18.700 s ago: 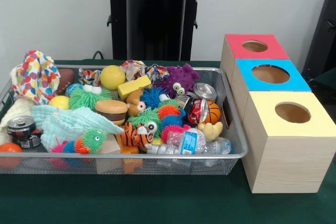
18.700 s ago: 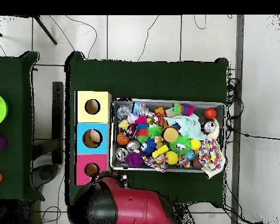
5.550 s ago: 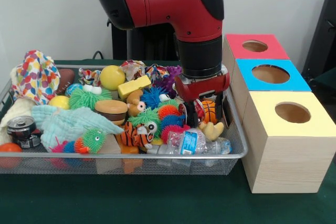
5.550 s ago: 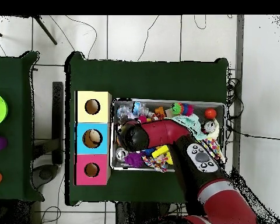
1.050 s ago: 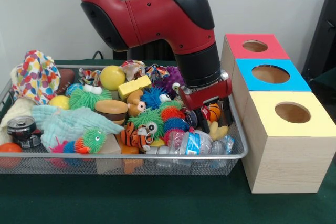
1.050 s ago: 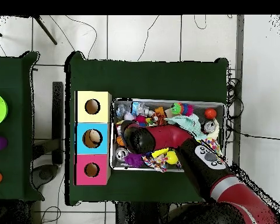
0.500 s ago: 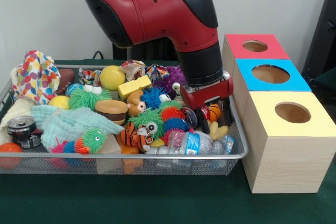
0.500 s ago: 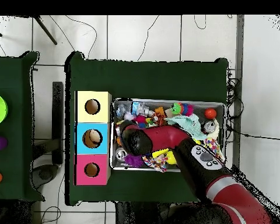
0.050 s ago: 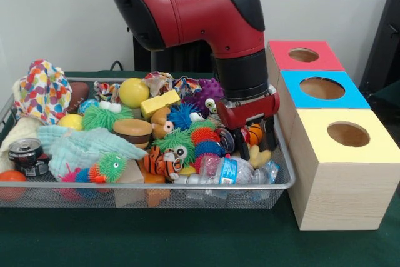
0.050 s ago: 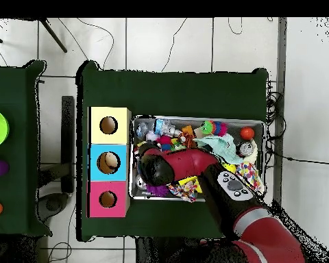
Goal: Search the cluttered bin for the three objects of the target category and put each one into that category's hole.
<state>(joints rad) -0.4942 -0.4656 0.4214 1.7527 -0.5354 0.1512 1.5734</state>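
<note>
the red and black arm [image 9: 200,10] reaches down into the wire bin [image 9: 275,182] at its end beside the three boxes, the blue-topped box [image 9: 322,89] standing between the red-topped and yellow-topped ones. the gripper [image 9: 253,145] sits low among the toys, with a crushed can [image 9: 226,140] touching its left side in the front view and a small basketball [image 9: 255,133] between its black fingers, though whether they pinch anything i cannot tell; a plastic bottle [image 9: 228,170] lies just in front of it by the bin's near rim

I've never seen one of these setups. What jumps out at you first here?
The big red arm comes down into the right end of a wire bin, its gripper down among the toys. The bin is heaped with bright toys, cans and cloths. Beside it stand three wooden boxes with holes, topped red, blue and yellow.
</note>
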